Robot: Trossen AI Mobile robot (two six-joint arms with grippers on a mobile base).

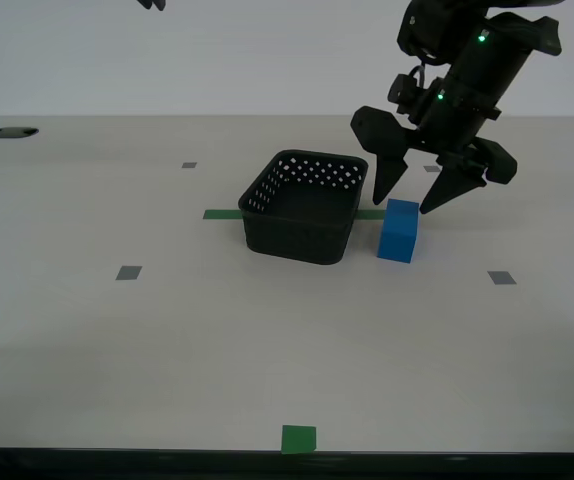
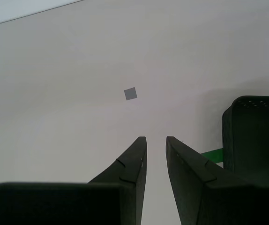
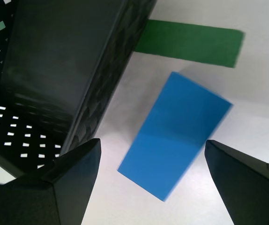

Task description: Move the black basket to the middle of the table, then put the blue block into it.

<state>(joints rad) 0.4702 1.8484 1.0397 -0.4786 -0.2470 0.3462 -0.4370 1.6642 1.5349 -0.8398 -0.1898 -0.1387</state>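
The black basket (image 1: 292, 240) stands upright near the middle of the table (image 1: 167, 340), on the green tape strip (image 1: 222, 214). The blue block (image 1: 399, 232) stands on the table just beside the basket, on the exterior view's right. My first gripper (image 1: 401, 207) hangs open right above the block, pointing down. In the first wrist view its open jaws (image 3: 151, 145) straddle the block (image 3: 176, 131), with the basket wall (image 3: 55, 70) alongside. My second gripper (image 2: 155, 139) is open and empty above bare table, with the basket (image 2: 256, 136) off to one side.
Grey tape squares (image 1: 128, 272) (image 1: 501, 277) mark the table, and a green square (image 1: 298, 438) sits at the front edge. A dark hole (image 1: 12, 132) lies at the far edge on the exterior view's left. A dark arm tip (image 1: 150, 4) shows at the top.
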